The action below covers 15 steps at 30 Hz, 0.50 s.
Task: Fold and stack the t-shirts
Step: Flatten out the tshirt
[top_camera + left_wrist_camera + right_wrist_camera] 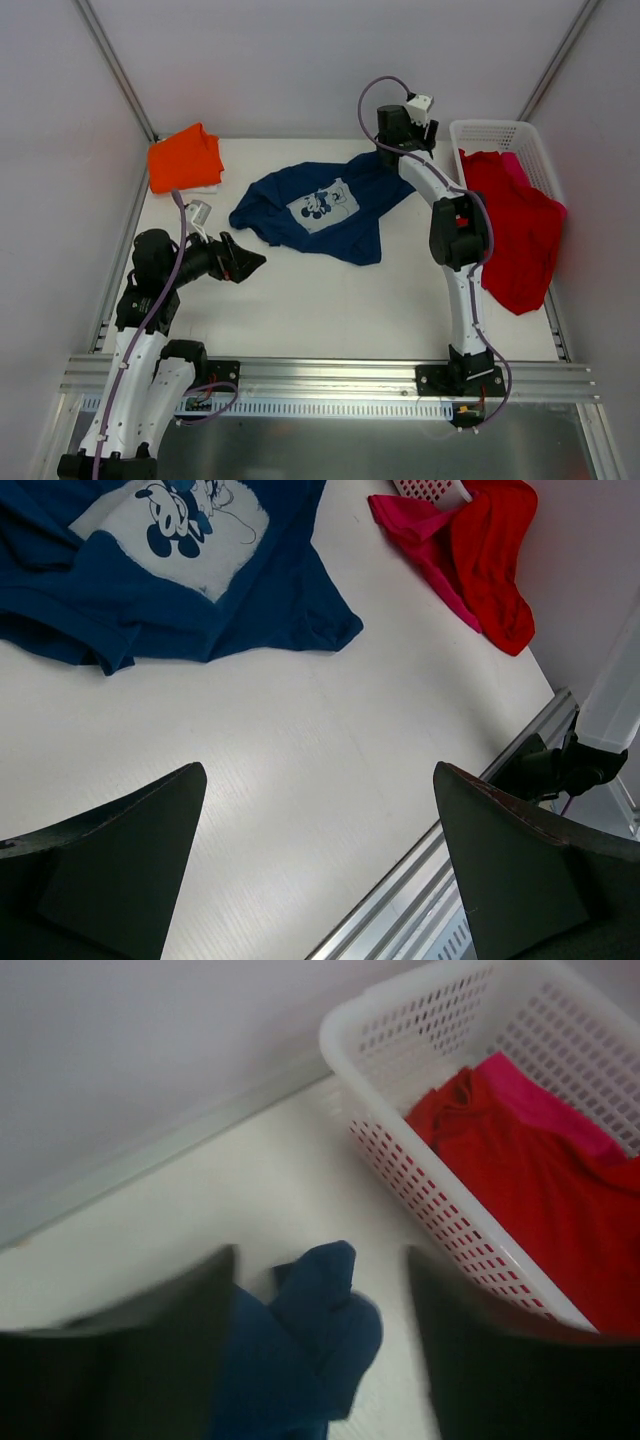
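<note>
Nearest, along the near edge: a metal rail carrying both arm bases. Just beyond it on the left, the left gripper, pointing right and slightly down over bare white table, with dark fingers spread as wide as they go, gripping nothing and touching nothing.

Further out, around mid-table: the navy blue t-shirt, lying spread but rumpled, pale mouse print facing up, hem towards the near side, one sleeve reaching far and right under the right arm.

To the right, at much the same depth: the red t-shirt, draped out over the near end of the white lattice basket and down onto the table, with the pink t-shirt tucked beside it inside the basket.

At the far edge, the right gripper, pointing towards the far wall and slightly down with jaws partly apart around a bunched fold of the navy cloth; cloth against the left finger in the wrist view, a gap of table showing before the other, so astride the fold rather than pinching it.

Far left corner: the orange t-shirt, folded into a compact square on the table.

Beyond and to both sides: plain pale walls with metal corner posts.
</note>
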### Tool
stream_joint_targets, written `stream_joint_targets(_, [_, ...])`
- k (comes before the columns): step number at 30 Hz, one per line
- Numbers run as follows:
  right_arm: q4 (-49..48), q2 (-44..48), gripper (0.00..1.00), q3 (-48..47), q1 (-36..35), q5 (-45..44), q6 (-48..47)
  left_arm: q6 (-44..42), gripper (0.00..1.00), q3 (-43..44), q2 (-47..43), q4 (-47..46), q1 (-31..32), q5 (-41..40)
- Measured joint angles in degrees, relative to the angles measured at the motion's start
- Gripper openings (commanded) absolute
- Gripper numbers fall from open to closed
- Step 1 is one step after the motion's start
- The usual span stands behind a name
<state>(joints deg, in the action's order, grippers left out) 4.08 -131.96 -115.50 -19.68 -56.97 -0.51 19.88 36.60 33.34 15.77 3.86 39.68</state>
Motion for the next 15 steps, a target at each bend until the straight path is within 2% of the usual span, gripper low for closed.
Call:
stream_joint_targets(4, [11.2,-5.2,0.99,-8.0,3.8,0.1,1.0,0.0,0.99,0.0,0.1,0.0,0.7,-0.7])
stream_joint_targets(7, [15.4,-2.6,0.99,-6.4,7.1,1.1,4.4,-0.1,0.99,0.0,0.2,0.0,1.1,-1.0])
stream_joint_targets(9, [17.0,2.9,0.99,0.3,8.6,1.5,6.6,-0.2,0.99,0.0,0.6,0.0,1.1,-1.1])
stream_joint_targets(11, [16.8,14.3,1.0,14.2,8.7,3.0,9.0,-0.2,0.99,0.0,0.8,0.0,1.1,-1.2])
stream_joint_targets(15, [14.6,36.3,0.99,34.1,3.1,5.0,12.1,-0.2,0.99,0.0,1.8,0.0,1.9,-1.3])
